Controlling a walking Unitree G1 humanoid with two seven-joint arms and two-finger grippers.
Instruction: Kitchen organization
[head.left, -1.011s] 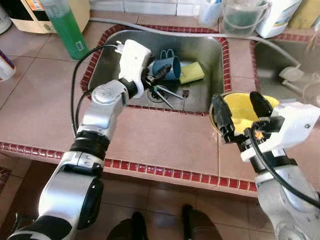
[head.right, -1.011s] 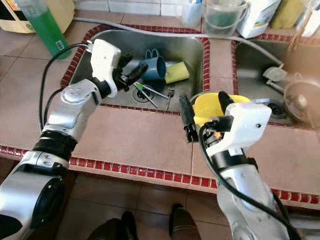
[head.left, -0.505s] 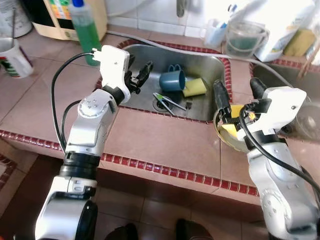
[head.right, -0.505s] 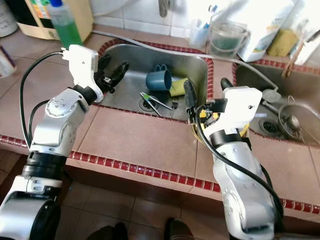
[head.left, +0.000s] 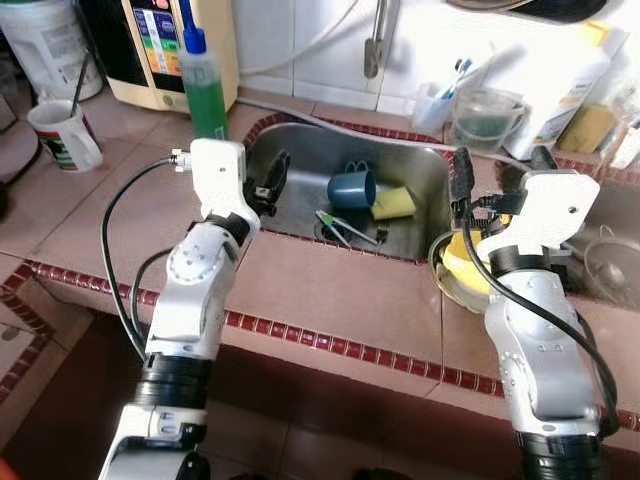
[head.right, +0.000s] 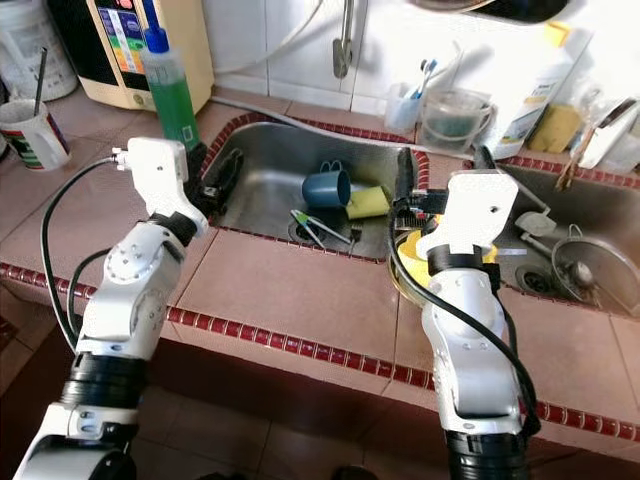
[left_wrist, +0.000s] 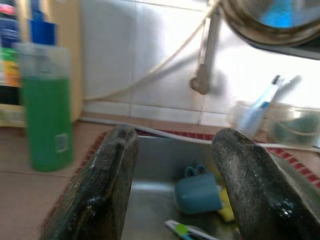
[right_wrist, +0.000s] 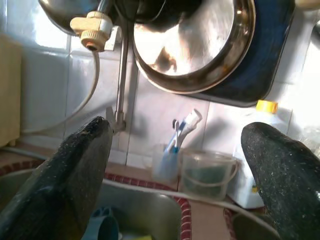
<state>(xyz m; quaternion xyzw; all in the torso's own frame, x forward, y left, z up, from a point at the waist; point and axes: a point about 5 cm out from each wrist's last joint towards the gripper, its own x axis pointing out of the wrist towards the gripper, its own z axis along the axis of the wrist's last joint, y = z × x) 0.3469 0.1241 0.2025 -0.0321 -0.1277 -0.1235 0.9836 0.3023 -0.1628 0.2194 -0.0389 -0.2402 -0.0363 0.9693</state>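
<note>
While above sink (head.left: 300, 170), both grippers spread.

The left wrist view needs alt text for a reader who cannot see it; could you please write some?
The left pincer, open and empty, points at a steel sink holding a blue plastic cup. A tall bottle of green liquid stands on the tiled counter beside it.

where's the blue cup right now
The blue cup lies on its side in the left sink, beside the yellow sponge, above the drain.
</note>
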